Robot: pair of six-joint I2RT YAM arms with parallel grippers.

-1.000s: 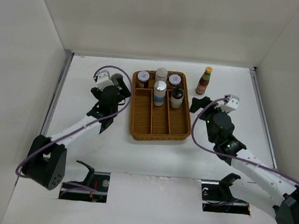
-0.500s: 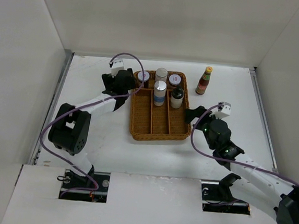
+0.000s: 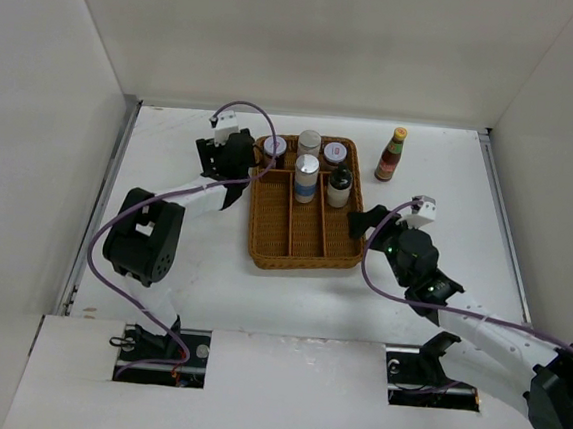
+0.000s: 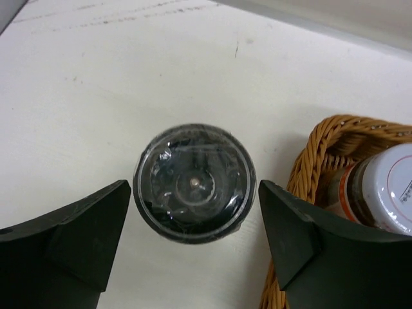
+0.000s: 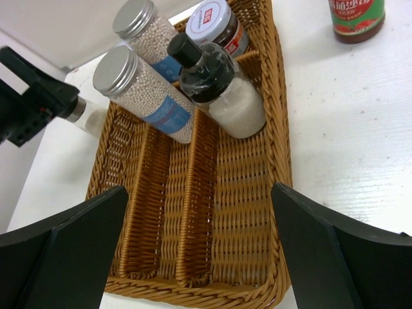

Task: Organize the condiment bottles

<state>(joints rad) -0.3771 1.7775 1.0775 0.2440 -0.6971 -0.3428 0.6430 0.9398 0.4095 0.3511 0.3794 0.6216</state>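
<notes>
The grey-lidded shaker (image 4: 193,182) stands on the table just left of the wicker tray (image 3: 306,246), hidden under my left gripper (image 3: 236,162) in the top view. In the left wrist view my left gripper (image 4: 193,193) is open, a finger on each side of the shaker, not touching it. In the tray's far end stand two red-labelled jars (image 3: 274,150) (image 3: 333,154), two silver-capped white bottles (image 3: 309,141) (image 3: 306,176) and the black-capped bottle (image 3: 339,186). The red sauce bottle (image 3: 391,154) stands on the table right of the tray. My right gripper (image 3: 362,221) is open and empty at the tray's right rim.
The tray's near compartments (image 5: 212,212) hold nothing. White walls close the table at the back and both sides. The right wrist view shows the sauce bottle's base (image 5: 357,16) beyond the tray rim (image 5: 283,129).
My left arm has swung to the far side and its gripper has come over the shaker. My right gripper has drawn back toward the near side, along the tray's right rim.
</notes>
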